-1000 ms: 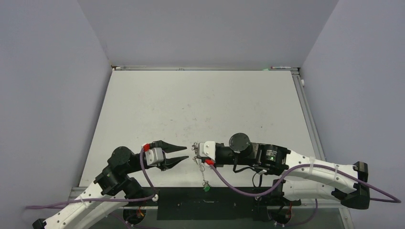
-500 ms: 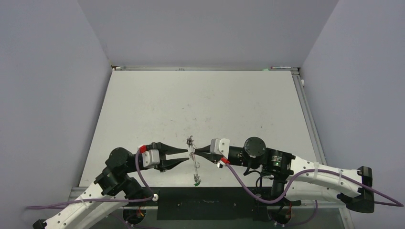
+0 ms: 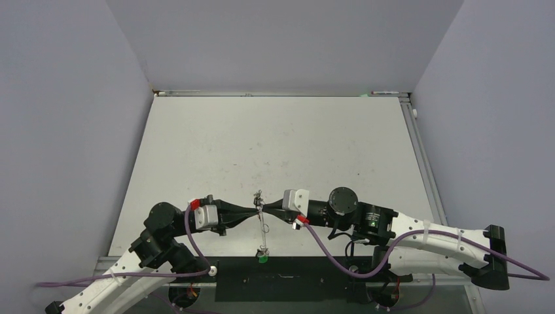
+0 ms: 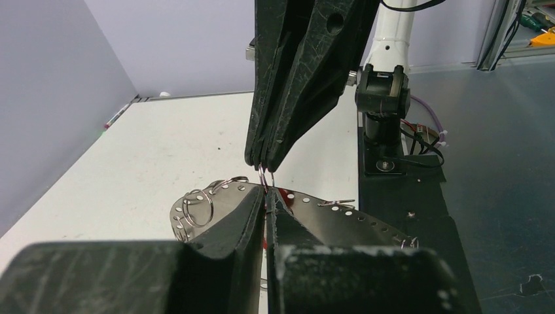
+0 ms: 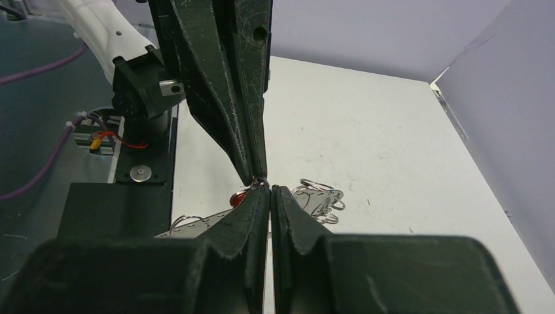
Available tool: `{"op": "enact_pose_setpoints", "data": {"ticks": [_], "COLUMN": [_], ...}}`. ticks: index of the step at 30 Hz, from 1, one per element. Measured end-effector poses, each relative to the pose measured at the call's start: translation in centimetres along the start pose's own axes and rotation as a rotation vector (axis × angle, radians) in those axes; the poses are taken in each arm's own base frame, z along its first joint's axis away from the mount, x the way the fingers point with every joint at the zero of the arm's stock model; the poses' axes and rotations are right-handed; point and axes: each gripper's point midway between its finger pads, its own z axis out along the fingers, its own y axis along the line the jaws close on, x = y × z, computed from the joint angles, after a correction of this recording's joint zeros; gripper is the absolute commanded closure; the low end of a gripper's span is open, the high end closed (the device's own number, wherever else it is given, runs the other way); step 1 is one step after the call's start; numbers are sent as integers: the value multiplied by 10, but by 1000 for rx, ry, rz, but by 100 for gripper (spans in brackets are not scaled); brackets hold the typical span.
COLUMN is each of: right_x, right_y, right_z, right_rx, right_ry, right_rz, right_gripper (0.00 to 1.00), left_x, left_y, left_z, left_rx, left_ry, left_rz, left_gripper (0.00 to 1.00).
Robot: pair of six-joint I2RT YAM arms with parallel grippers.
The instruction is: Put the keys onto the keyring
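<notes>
My left gripper (image 3: 254, 210) and right gripper (image 3: 266, 210) meet tip to tip above the table's near edge. Both are shut on a small wire ring of the keyring (image 3: 260, 197). In the left wrist view the keyring (image 4: 219, 199) is a curved silvery perforated band with split rings, lying just behind my left gripper (image 4: 266, 191). The right gripper (image 4: 264, 163) reaches in level from the right. The band hangs from the pinch, ending in a green tag (image 3: 262, 258) of the keys. A red tag (image 5: 241, 196) shows beside my right gripper (image 5: 269, 188). The key blades are too small to make out.
The white table (image 3: 275, 144) runs back to grey walls on three sides. A black base plate (image 3: 288, 278) with both arm mounts lies along the near edge, under the hanging green tag. Purple cables (image 3: 196, 248) loop beside each arm.
The left gripper has shut from open beside the right gripper's tips. The right gripper carried the keyring slightly left. The hanging band now swings lower with the green tag.
</notes>
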Motion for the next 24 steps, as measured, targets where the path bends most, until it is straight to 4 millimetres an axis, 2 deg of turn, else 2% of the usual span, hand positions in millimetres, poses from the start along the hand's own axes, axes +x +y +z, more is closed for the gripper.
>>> {"op": "enact_pose_setpoints", "data": {"ticks": [12, 24], "right_x": [-1, -12], "right_y": [0, -2], "right_z": [0, -7], "right_rx": [-3, 7], "right_ry": [-5, -37], "right_rz": [-1, -7], "right_gripper": [95, 95], "left_x": [0, -3], "left_y": [1, 1], "left_z": [0, 1], "left_rx": [-4, -6], "left_ry": [0, -13], "left_rz": [1, 8], "left_gripper": [100, 100]}}
